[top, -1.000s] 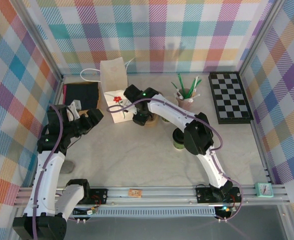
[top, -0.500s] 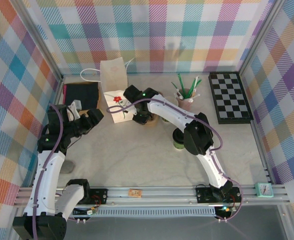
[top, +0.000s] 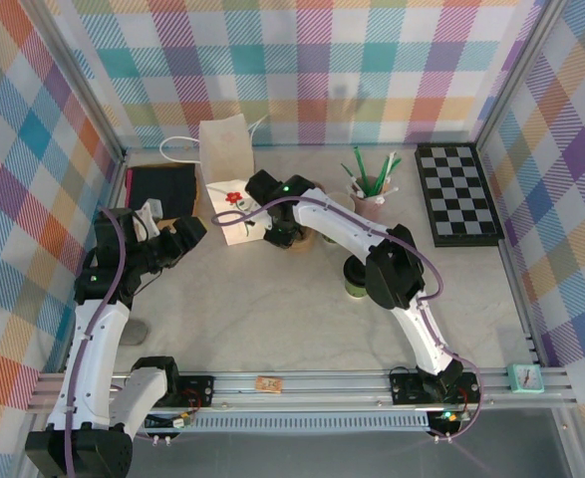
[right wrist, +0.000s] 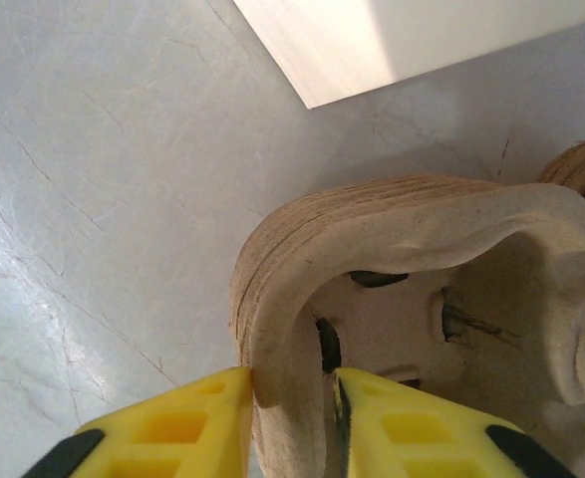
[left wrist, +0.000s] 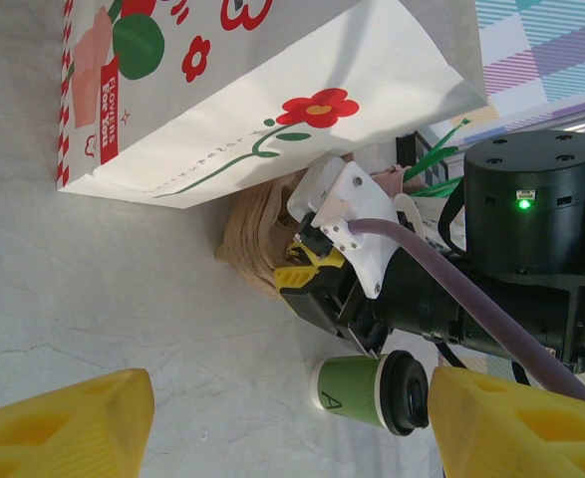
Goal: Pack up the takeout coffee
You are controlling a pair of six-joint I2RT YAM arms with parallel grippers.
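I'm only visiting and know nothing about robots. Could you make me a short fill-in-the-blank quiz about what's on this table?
1. The takeout coffee is a green cup with a ___ lid.
2. The white paper bag is printed with a ___ flower.
3. The yellow-fingered pincer pinching the rim of the brown tray stack belongs to the ___ arm.
Missing words: black; red; right.

Left pincer (left wrist: 292, 428) gapes wide; right arm (top: 392, 271) reaches forward, right pincer (right wrist: 290, 418) nipping a cardboard tray (right wrist: 392, 229).

walls (top: 312, 60): pastel plaid | tabletop (top: 272, 319): pale, possibly marble-look | frame (top: 322, 383): aluminium rails
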